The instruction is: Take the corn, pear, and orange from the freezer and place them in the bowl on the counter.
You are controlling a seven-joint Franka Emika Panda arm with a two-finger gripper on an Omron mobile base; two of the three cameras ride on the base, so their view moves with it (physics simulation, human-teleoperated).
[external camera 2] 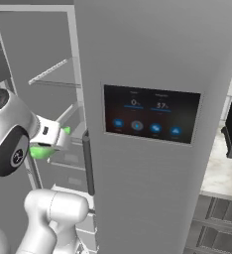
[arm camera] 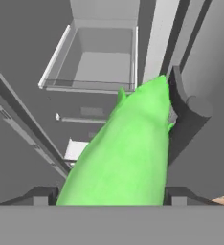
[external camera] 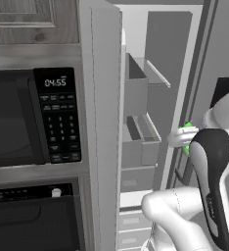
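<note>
My gripper [arm camera: 111, 196] is shut on a long, bright green item [arm camera: 128, 153] with a pointed tip, which looks like the corn in its husk. The item sticks out ahead of the fingers and hides most of them. From the left base view the gripper [external camera: 184, 138] hangs in front of the open freezer [external camera: 150, 63], with green [external camera: 187, 128] showing at the hand. In the right base view the gripper [external camera 2: 51, 141] sits left of the closed grey door [external camera 2: 152, 198]. The orange, the pear and the bowl are out of view.
The open freezer door [external camera: 104, 122] with its bins [external camera: 141, 142] stands close on the left. A black microwave [external camera: 18, 117] and an oven [external camera: 33, 215] lie beyond it. The dispenser panel [external camera 2: 152, 116] and a long handle [external camera 2: 88, 163] are on the right, with the marbled counter [external camera 2: 222, 173] past them.
</note>
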